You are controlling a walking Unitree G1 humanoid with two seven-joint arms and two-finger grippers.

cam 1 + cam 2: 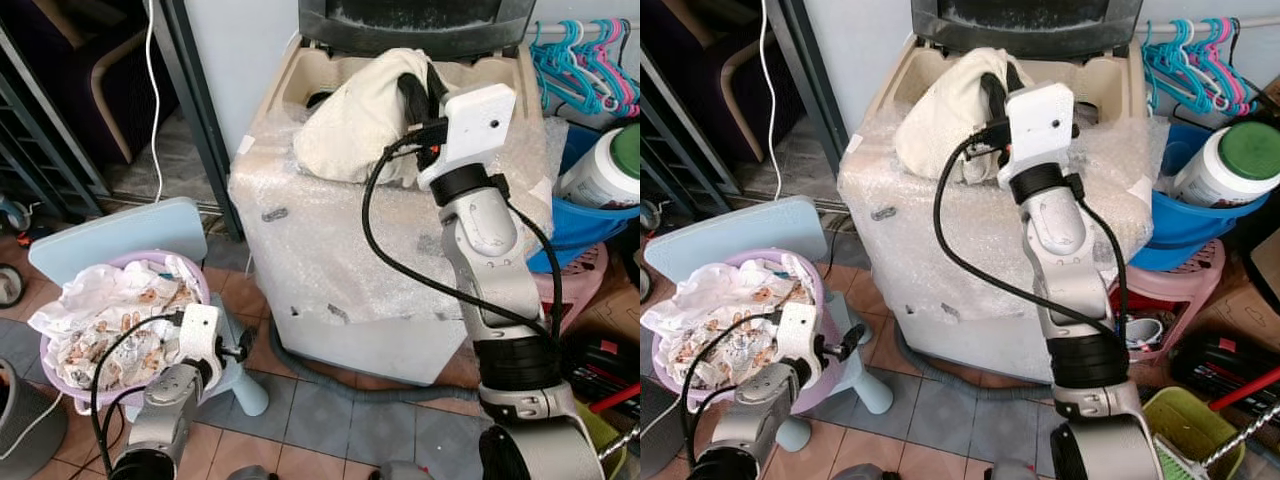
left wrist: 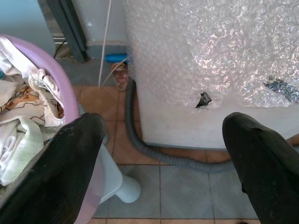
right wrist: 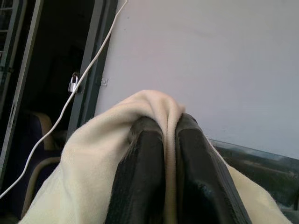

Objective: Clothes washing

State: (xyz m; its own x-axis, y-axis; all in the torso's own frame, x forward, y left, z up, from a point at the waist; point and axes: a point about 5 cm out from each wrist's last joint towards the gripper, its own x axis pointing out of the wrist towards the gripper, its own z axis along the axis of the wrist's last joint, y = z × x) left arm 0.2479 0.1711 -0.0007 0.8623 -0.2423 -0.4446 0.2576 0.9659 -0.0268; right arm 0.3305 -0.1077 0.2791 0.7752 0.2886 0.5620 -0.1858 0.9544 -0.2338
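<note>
A cream cloth [image 1: 355, 115] hangs over the front rim of the top-loading washing machine [image 1: 400, 270], which is wrapped in bubble film. My right gripper [image 1: 415, 85] is raised above the machine's opening and shut on that cloth; in the right wrist view the cream cloth [image 3: 154, 112] is pinched between the two black fingers [image 3: 140, 177]. A lilac basket [image 1: 205, 290] of patterned white laundry [image 1: 110, 315] stands on a pale blue stool at the lower left. My left gripper [image 1: 243, 347] is low beside the basket, open and empty, with its fingers [image 2: 65, 168] spread wide.
A grey drain hose [image 2: 154, 154] lies on the tiled floor along the machine's base. To the right are a blue tub [image 1: 585, 225] with a white jar [image 1: 605, 165], turquoise and pink hangers [image 1: 585, 60], and a pink stool. A dark doorway is at the back left.
</note>
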